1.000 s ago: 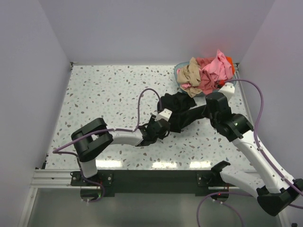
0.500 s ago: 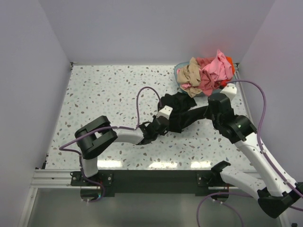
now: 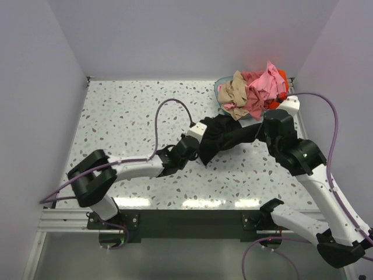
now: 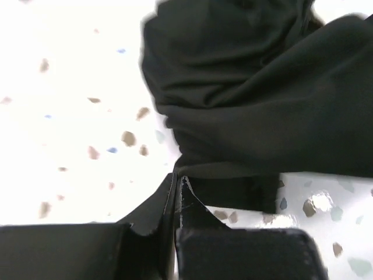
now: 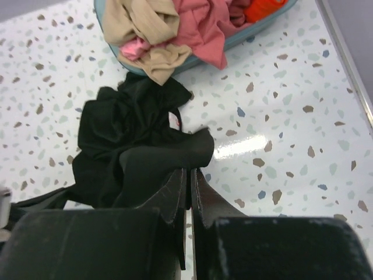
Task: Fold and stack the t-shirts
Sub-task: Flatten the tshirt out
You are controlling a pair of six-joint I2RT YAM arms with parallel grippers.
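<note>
A black t-shirt lies crumpled on the speckled table, stretched between both arms. My left gripper is shut on its lower left edge; in the left wrist view the black t-shirt bunches right above my gripper. My right gripper is shut on the shirt's right end, and the right wrist view shows a fold of the black t-shirt pinched at my gripper. Pink and tan-beige t-shirts are heaped in the basket, with an orange-red one behind.
The teal round basket stands at the table's back right corner, close to the right wall. Purple cables loop above both arms. The table's metal front rail runs along the near edge.
My left gripper closed on the black shirt's edge and its arm lifted it up. The right gripper lifted its end up and back, pulling the shirt taut.
</note>
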